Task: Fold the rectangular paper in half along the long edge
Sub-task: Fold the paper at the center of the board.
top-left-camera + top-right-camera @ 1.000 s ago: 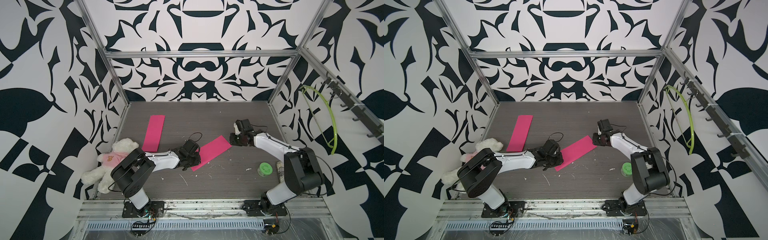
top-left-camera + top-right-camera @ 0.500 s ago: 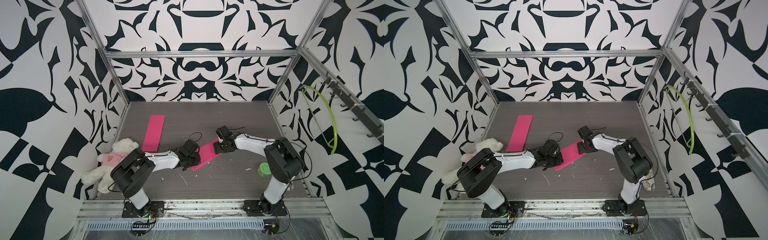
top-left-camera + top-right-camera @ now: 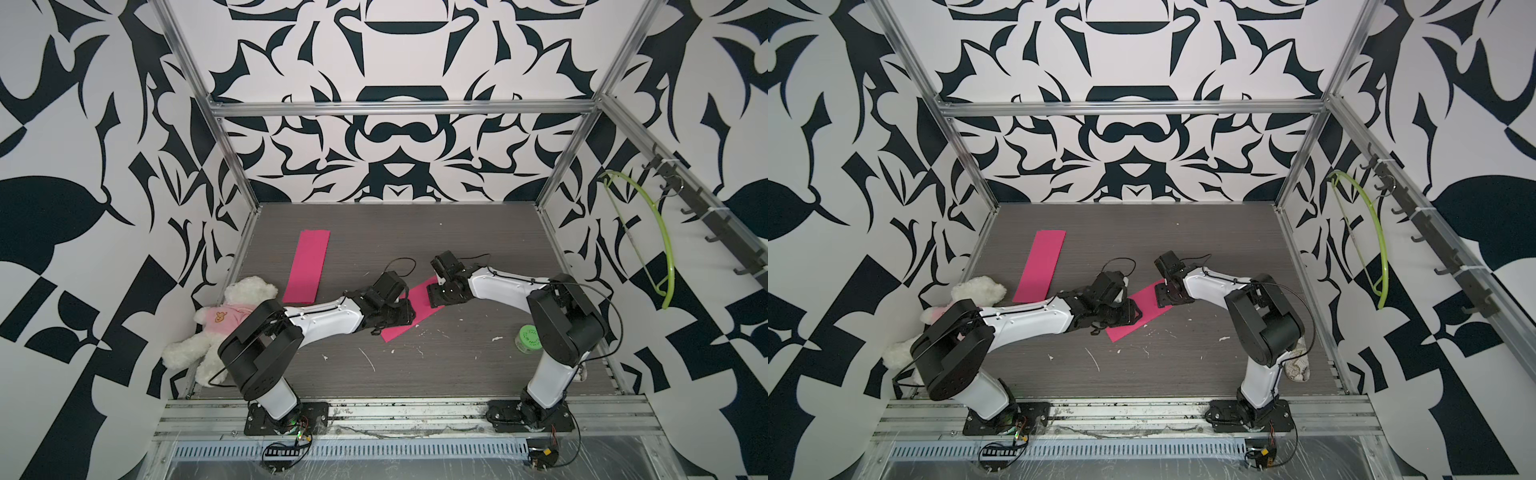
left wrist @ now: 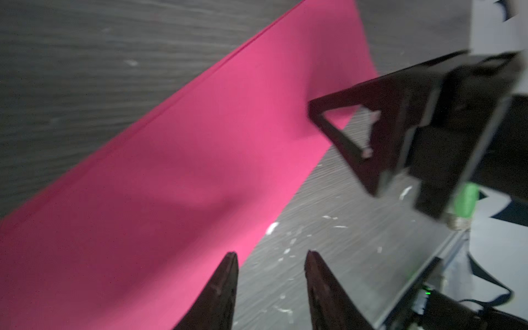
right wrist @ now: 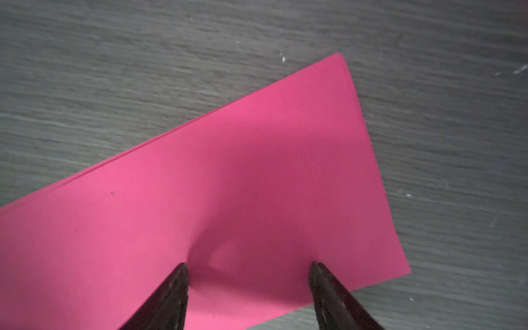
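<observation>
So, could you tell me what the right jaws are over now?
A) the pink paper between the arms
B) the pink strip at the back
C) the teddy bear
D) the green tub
A: the right wrist view shows the open jaws spread over the paper near its short edge.

No legible lettering, number or brand name in any view.

Only mark: small orange-brown bear-face emblem (image 3: 219, 318) on the pink shirt (image 3: 231, 312) of the white teddy bear (image 3: 248, 288), seen in a top view; no words readable with it.

Green round container (image 3: 528, 336): top surface patterned, too small to read.
</observation>
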Controlling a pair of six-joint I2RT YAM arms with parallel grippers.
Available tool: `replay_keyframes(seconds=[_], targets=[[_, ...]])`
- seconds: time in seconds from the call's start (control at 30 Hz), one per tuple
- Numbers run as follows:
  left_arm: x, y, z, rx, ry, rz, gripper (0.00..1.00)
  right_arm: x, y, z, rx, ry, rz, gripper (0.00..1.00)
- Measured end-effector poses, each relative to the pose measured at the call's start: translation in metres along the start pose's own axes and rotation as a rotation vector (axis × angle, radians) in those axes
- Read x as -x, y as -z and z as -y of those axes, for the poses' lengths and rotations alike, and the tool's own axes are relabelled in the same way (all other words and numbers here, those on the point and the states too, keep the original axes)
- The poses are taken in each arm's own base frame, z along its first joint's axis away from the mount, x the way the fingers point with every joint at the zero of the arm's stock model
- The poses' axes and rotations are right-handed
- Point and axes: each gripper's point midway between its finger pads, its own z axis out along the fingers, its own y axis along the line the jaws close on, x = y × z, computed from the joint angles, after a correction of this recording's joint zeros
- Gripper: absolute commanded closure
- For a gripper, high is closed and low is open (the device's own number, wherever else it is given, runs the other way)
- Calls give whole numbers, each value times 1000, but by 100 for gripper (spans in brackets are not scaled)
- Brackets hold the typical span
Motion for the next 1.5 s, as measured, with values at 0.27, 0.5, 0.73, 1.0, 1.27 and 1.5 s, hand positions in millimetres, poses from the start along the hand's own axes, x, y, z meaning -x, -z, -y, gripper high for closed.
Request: replay_keyframes(seconds=[0.27,0.5,0.73,1.0,1.27,1.5], targets=[[-6,-39,5,4,-11,-85,91,0,0,1,-6,-8,3,35],[-18,-50,-8,39,12,-131,90,0,0,1,-7,-10,3,36],[-26,-43,-17,47,30,-124,90,0,0,1,-8,-12,3,36],[-35,-25,-38,55,79,-104,90,1,0,3,-14,-12,6,37],[-40,-18,-48,-19,154,-90,90,1,0,3,-16,-12,6,37],[-53,-3,-62,-53,215,-78,90,1,0,3,-19,-12,6,37]])
